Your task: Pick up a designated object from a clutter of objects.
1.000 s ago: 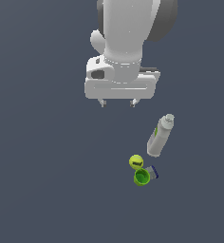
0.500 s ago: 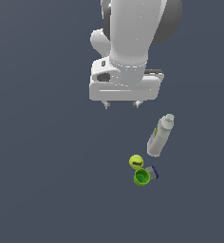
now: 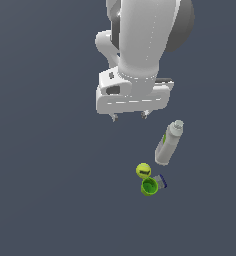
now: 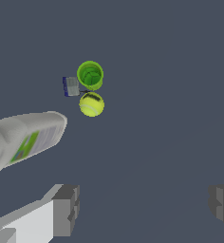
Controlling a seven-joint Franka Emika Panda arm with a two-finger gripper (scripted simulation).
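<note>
My arm [image 3: 140,35] is glossy white with rounded, tubular links and a darker grey joint. Its tool [image 3: 129,116] has a boxy white body and two short grey, square-tipped fingers [image 4: 66,209].

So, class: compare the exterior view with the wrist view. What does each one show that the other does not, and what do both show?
Only the exterior view shows the white arm body above the scene and the whole bottle, cap included. Only the wrist view shows the cup's hollow inside clearly and the gripper with fingers spread wide and nothing between them. Both show the lime-green cup, the tennis ball next to it, the small grey-and-blue item beside the cup, and the bottle standing apart from them.
</note>
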